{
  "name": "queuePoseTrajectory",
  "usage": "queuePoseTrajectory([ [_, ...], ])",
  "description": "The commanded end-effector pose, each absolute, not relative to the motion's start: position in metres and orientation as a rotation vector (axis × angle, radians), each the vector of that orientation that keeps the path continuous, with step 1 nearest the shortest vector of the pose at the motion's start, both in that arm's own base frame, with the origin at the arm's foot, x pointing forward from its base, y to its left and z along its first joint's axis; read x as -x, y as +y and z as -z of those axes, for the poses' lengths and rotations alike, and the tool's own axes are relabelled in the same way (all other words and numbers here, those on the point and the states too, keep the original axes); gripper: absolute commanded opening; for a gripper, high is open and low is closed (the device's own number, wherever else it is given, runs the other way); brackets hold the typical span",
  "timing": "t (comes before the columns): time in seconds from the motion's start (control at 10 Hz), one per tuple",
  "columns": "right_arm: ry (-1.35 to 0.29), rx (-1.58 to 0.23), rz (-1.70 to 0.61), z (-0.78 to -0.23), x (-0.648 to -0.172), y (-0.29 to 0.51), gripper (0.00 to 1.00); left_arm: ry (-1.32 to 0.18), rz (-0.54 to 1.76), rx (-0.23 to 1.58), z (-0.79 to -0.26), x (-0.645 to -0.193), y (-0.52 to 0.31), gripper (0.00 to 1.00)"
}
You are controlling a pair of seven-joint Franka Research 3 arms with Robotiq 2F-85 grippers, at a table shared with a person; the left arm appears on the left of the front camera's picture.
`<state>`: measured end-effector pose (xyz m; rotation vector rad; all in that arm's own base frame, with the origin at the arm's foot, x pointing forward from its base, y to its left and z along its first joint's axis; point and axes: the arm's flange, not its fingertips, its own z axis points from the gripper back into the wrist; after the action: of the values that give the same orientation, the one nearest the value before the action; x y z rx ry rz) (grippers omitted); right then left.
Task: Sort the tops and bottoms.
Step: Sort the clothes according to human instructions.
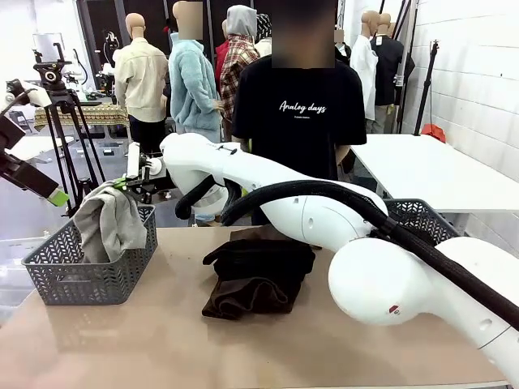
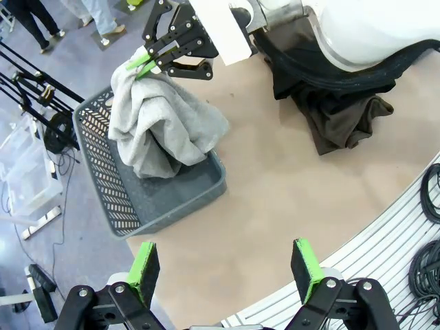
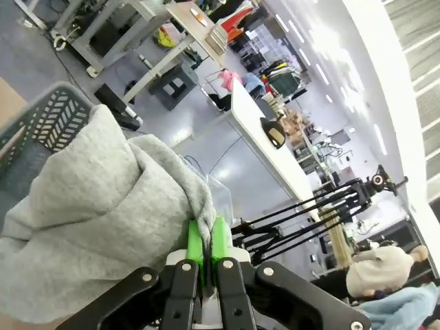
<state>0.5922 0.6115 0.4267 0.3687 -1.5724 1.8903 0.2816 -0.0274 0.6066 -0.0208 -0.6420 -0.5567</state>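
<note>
**Grey-blue garment hung over the left basket**

The pale grey-blue garment [image 1: 109, 223] is pinched by a fold at its top and hung from that point, so its long axis runs almost straight down. Its lower part is already bunched inside the grey basket [image 1: 81, 284] at the left end of the worktop [image 1: 162, 340]. The fold is clamped tight between the right jaws, carried there by the right arm [image 1: 243, 174], which is stretched across from the other side. The garment is thus placed directly beneath those jaws and within the basket's rim, so a plain release is judged enough for the drop.

The dark pile [image 1: 255, 275], a black piece laid over the dark brown one, is seen at the middle of the worktop, apart from the basket and under the right arm's reach. The left jaws are spread wide with nothing between them and held high above the near edge. They are judged the freer pair for that pile.
</note>
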Motion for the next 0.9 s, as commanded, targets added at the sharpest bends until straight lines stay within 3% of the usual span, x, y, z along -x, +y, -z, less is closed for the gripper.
queuePoseTrajectory([
  [0.0,-1.475,-0.411,-1.919,-0.451,-0.756,0.799,0.22,-0.642,0.554,0.021,-0.607,-0.281,-0.026,1.0],
  [0.4,-1.585,-0.404,-1.939,-0.468,-0.75,0.798,1.0,-0.642,0.554,0.021,-0.607,-0.281,-0.026,1.0],
  [0.8,-1.609,-0.4,-1.858,-0.5,-0.725,0.757,1.0,-0.642,0.554,0.021,-0.607,-0.281,-0.026,1.0],
])
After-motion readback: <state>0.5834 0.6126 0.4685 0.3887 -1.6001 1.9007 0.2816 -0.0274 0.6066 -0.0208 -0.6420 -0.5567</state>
